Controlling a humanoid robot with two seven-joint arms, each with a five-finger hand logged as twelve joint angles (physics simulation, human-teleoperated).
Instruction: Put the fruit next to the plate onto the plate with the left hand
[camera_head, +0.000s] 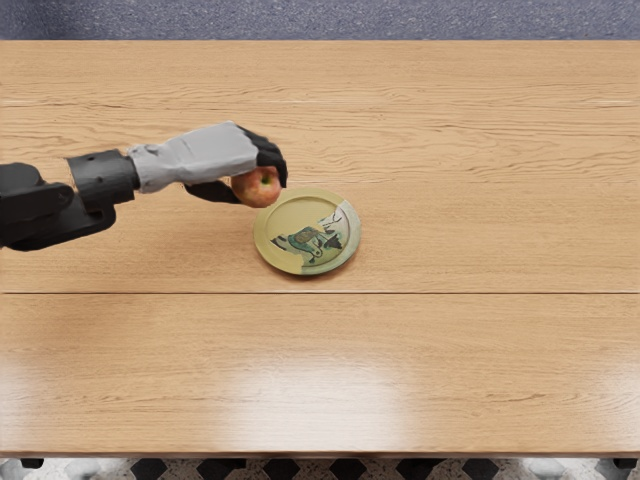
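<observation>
Apple (257, 187) round, axis indiscernible, gripped by left hand (218, 158) at plate (330, 255) rim.

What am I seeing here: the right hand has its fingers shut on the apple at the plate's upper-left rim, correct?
One thing is wrong: the hand. The arm comes in from the picture's left edge, so it is the left hand that has its fingers shut on the apple at the upper-left rim of the plate. The head view shows this; no right hand is in view.
</observation>
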